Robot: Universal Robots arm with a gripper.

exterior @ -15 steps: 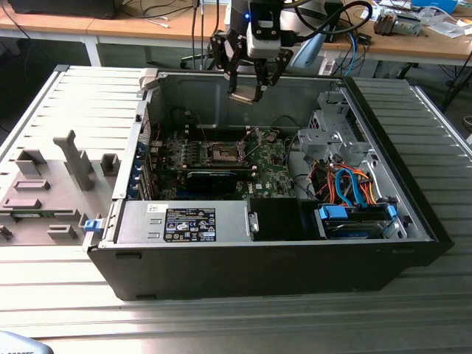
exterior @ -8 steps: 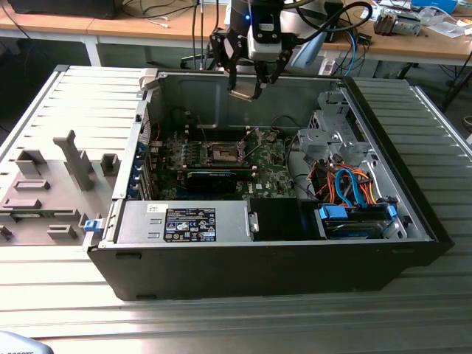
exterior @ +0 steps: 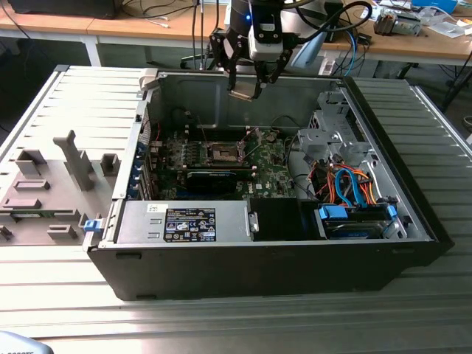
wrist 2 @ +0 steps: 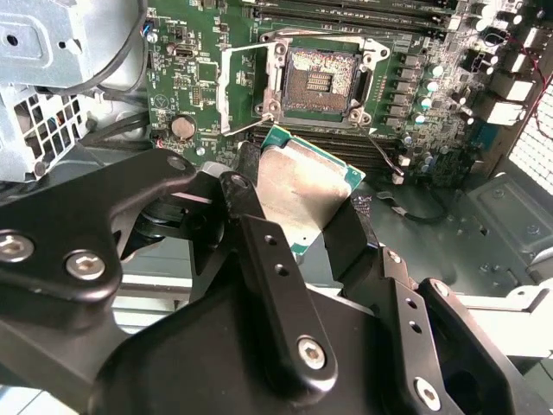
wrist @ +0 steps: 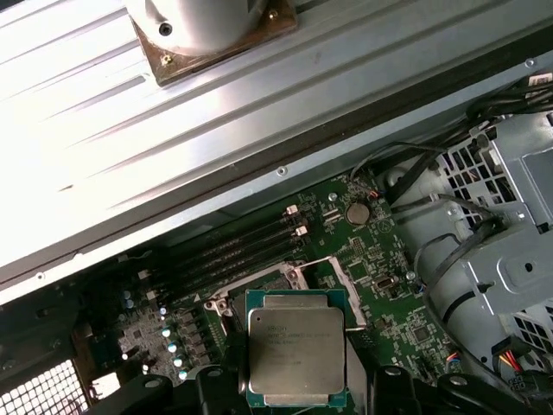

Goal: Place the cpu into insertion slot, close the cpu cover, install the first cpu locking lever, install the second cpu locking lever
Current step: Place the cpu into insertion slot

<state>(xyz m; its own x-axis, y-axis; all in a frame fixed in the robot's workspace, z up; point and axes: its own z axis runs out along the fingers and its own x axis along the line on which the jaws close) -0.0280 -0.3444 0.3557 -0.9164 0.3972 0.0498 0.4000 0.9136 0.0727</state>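
Exterior view: gripper (exterior: 243,88) hangs high over the far wall of the open case (exterior: 265,273), pinching the cpu (exterior: 242,94) by two edges; cpu is well above the board (exterior: 269,166), so not seated yet; slot (exterior: 221,153) sits mid-board, below and nearer than the gripper, to the exterior view's left of the drive cage (exterior: 332,133); case lies on a ribbed metal table (exterior: 221,324) with its side panel off, which leaves room for the arm from above. Second wrist view: fingers (wrist 2: 259,246) clamp opposite sides of the cpu (wrist 2: 302,186), metal top facing the camera; edge grip likely keeps the contact side clear; slot (wrist 2: 315,79) is bare with a dark centre; cover (wrist 2: 246,86) is swung open just beside it, so the slot is free to take the chip; one thin lever (wrist 2: 380,149) stands loose off the slot's corner, unlatched. First wrist view: cpu (wrist: 296,346) faces the camera flat-on and hides part of the slot (wrist: 259,284); the two are not yet squared to each other, so the edges don't match; they are apart.
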